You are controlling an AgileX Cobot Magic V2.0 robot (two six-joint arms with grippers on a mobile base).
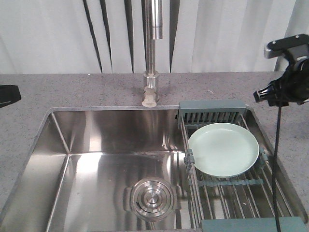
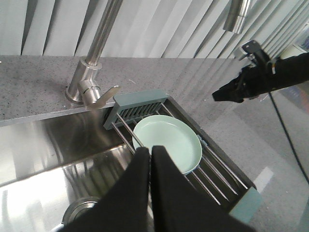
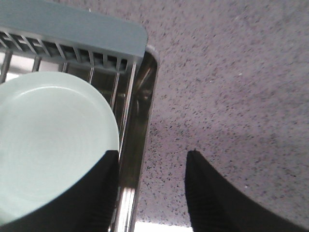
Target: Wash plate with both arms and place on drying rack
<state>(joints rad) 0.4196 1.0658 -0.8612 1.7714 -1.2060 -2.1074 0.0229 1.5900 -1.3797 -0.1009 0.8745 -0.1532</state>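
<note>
The pale mint-green plate (image 1: 223, 149) lies flat on the drying rack (image 1: 231, 186), which spans the right end of the sink. My right arm (image 1: 289, 82) hangs above the counter to the right of the rack. In the right wrist view my right gripper (image 3: 150, 157) is open and empty over the sink rim, with one finger overlapping the plate (image 3: 48, 130). In the left wrist view my left gripper (image 2: 150, 151) is shut on nothing, off to the left of the sink and far from the plate (image 2: 169, 137). Only a black tip of the left arm (image 1: 7, 94) shows at the front view's left edge.
A tall steel faucet (image 1: 152, 58) stands behind the steel sink (image 1: 96, 164), and a round drain (image 1: 152, 198) sits in the basin floor. Speckled grey counter (image 1: 72, 92) surrounds the sink. The rack's grey-blue end bar (image 3: 72, 29) is at the far end.
</note>
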